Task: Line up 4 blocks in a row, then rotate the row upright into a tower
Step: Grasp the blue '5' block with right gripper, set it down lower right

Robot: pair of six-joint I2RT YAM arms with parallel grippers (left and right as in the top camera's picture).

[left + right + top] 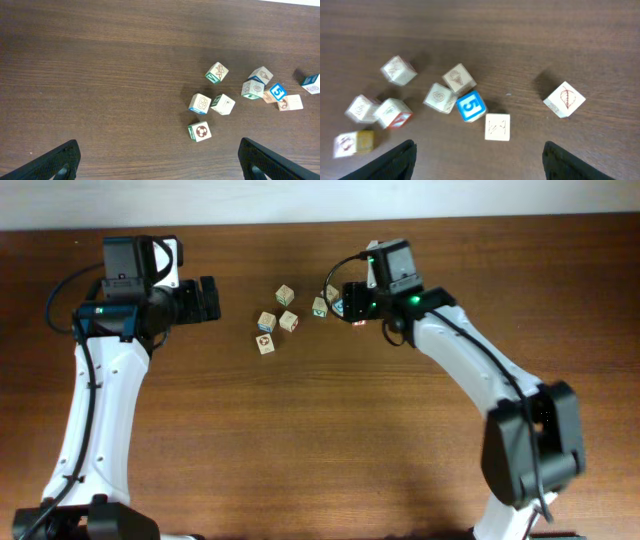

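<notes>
The blue block (470, 106) with a white 5 lies on the wooden table (530, 30). A pale block (497, 126) sits just beside it, and other blocks (266, 321) are scattered toward the left arm. The right gripper (477, 152) hovers over them, jaws apart, grasping nothing. The left gripper (160, 160) is spread wide and empty, off to their side.

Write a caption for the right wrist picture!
Scattered wooden blocks and a blue block with a white 5, near the right gripper.
</notes>
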